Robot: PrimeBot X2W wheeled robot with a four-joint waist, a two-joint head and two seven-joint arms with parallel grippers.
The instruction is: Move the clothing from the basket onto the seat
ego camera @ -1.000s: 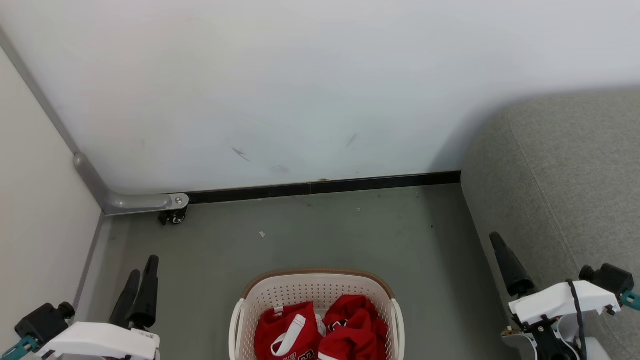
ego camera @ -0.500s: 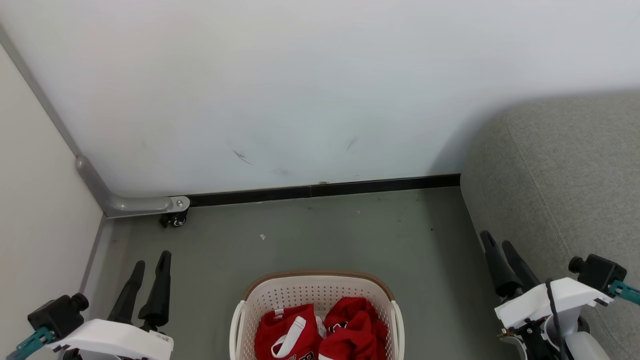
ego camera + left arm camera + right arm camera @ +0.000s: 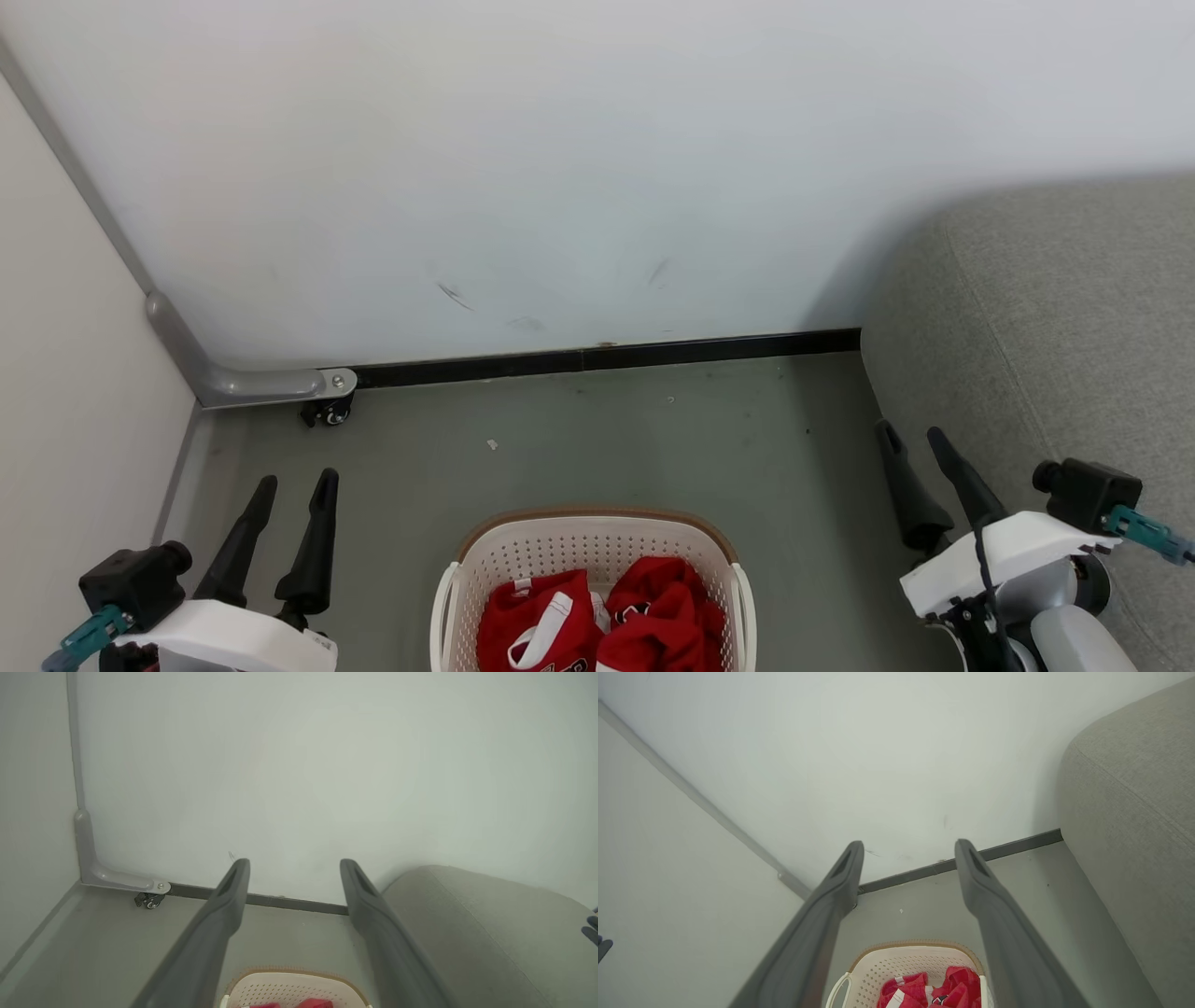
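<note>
Overhead first: in the head view, the basket (image 3: pixel 597 551) sits on the grey floor (image 3: pixel 579 439) at bottom centre, with the clothing (image 3: pixel 653 607) bunched inside as two red heaps. The left gripper (image 3: pixel 297 478) hovers well to the basket's left. The right gripper (image 3: pixel 907 429) hovers to its right, near the seat (image 3: pixel 1055 317). Both have their fingers spread wide and hold nothing.

Left wrist view: the left gripper (image 3: pixel 295 862) is wide open and empty, aimed at the wall beyond the basket (image 3: pixel 289 984) (a sliver of red peeks at the bottom edge).

Right wrist view: the right gripper (image 3: pixel 909 843) is spread just as wide and empty. The clothing (image 3: pixel 957 984) lies low between its fingers, and the seat (image 3: pixel 1134 788) runs along the right.

As I judge it, a descending finger could catch a perforated wall or handle and drag the basket. It could also pinch just a fold, letting the garment slip on the swing to the seat.
</note>
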